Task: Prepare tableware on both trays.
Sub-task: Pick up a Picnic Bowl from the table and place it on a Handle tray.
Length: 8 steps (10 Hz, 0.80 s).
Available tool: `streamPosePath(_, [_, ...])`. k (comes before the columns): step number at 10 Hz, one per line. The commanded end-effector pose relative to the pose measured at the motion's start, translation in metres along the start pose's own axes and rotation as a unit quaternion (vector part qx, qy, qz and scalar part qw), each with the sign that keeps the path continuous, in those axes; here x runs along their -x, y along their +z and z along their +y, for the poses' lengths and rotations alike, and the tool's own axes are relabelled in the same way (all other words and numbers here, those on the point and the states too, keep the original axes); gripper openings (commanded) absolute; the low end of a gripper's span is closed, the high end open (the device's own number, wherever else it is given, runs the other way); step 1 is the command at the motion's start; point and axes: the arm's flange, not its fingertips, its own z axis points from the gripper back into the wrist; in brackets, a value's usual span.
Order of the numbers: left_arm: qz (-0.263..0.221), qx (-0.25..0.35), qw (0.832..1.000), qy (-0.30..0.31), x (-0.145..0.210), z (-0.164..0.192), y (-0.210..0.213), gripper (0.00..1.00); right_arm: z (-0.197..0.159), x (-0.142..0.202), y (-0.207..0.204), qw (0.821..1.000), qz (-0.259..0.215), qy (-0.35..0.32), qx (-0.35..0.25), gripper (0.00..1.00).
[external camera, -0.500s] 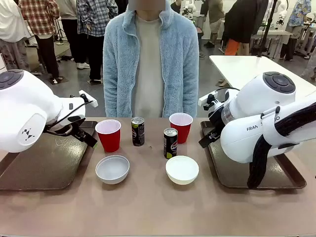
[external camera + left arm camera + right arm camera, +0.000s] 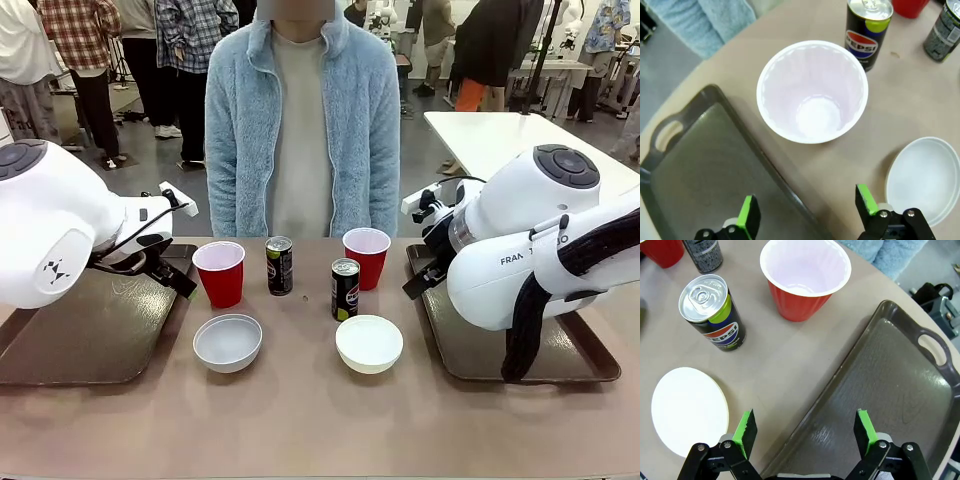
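Tableware stands loose on the bench (image 2: pixel 300 420), all six pieces between the two trays and none of it gripped.

The left fingers (image 2: pixel 749 216) are spread wide with nothing between them. One green pad hangs over the left tray (image 2: pixel 705 165), the other over the bench just beside the left bowl (image 2: pixel 927 175). Straight ahead of them the left cup (image 2: pixel 812 92) stands upright, its white inside showing, just beside the tray's rim. The left can (image 2: pixel 867 32) stands upright close to the right of the cup.

The right fingers (image 2: pixel 865 432) are equally wide and hold nothing. One pad is over the right tray (image 2: pixel 890 385), the other over the bench near the right bowl (image 2: pixel 687 410). Beyond them the right can (image 2: pixel 715 315) stands upright near the bowl, and the right cup (image 2: pixel 805 280) stands upright farther on, near the tray's rim.

From the front, the cups and cans form the far row and the two bowls the near one, each piece apart from its neighbours. A person (image 2: pixel 300 120) in a light blue fleece jacket stands at the far edge of the bench.
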Motion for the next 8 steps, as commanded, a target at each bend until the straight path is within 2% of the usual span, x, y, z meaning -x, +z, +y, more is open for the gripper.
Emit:
streamPosePath(1, [0.0,0.0,1.0,0.0,0.0,0.0,0.0,1.0,0.0001,0.0,0.0,1.0,0.0,0.0,0.0,1.0])
streamPosePath(8, [0.0,0.0,1.0,0.0,0.0,0.0,0.0,1.0,0.0001,0.0,0.0,1.0,0.0,0.0,0.0,1.0])
